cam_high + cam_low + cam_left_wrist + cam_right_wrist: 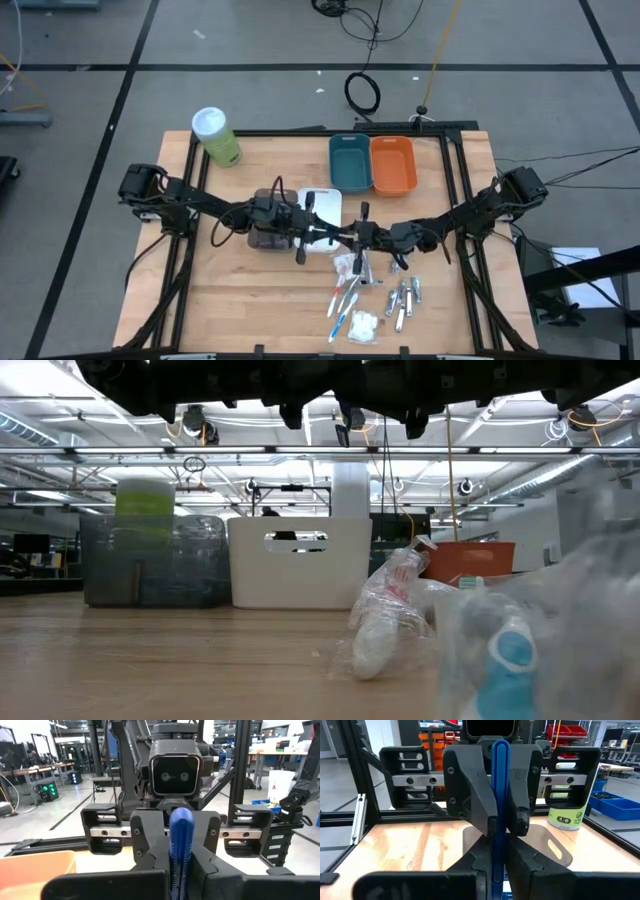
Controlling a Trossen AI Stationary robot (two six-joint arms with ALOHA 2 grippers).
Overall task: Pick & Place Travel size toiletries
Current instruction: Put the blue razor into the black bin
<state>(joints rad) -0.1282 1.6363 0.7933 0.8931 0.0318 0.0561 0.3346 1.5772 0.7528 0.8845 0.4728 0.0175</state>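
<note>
Both grippers, left gripper (180,870) and right gripper (499,865), have their fingers clenched on one blue toothbrush (499,795) above mid-table (230,300), facing each other, probably for a handover toward the white bin (325,210).

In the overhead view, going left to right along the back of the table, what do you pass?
Green canister → teal bin → orange bin.
</note>
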